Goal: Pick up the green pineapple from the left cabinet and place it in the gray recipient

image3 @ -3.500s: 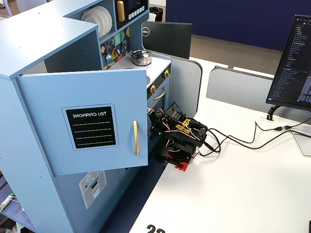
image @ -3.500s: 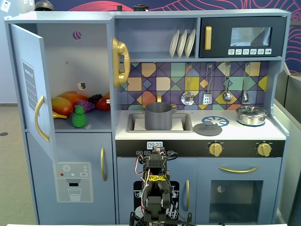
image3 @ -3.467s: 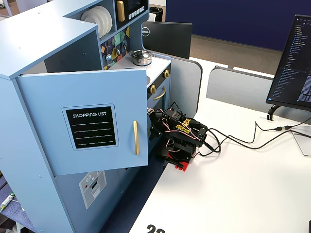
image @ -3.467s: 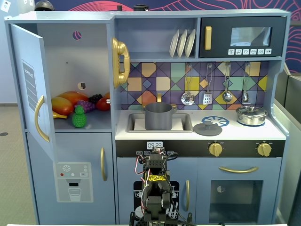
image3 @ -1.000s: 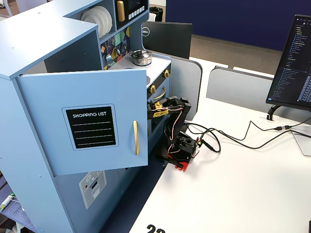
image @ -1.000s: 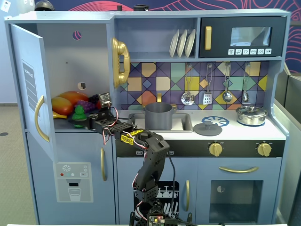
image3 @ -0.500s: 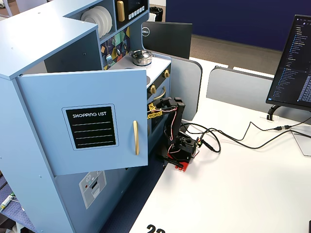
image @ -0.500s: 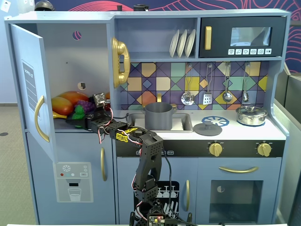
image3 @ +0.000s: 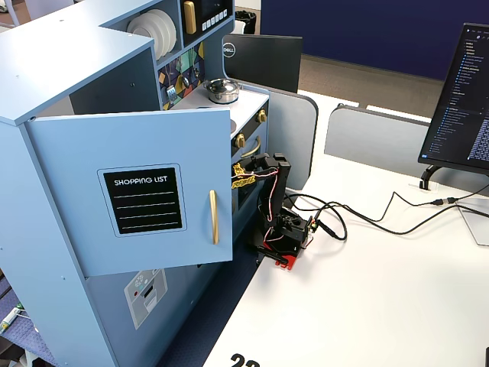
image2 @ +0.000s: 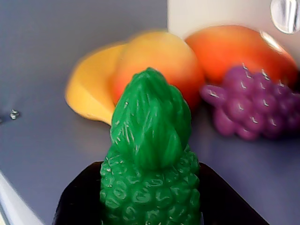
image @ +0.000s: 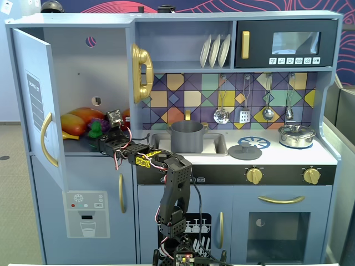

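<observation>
Inside the left cabinet [image: 83, 72] we saw the pincer [image2: 150, 206] clamped on the green pineapple [image2: 150, 164]; mango [image2: 159, 61] and grapes [image2: 248, 108] sat behind

"SHOPPING LIST" in white on black label [image3: 144, 200], outer face of open left cabinet door [image3: 137, 191]. "DELL" logo on back of black monitor [image3: 262, 59] behind kitchen. Partial digits "22" on white table [image3: 367, 306] edge, bottom; screen text at right unreadable
</observation>
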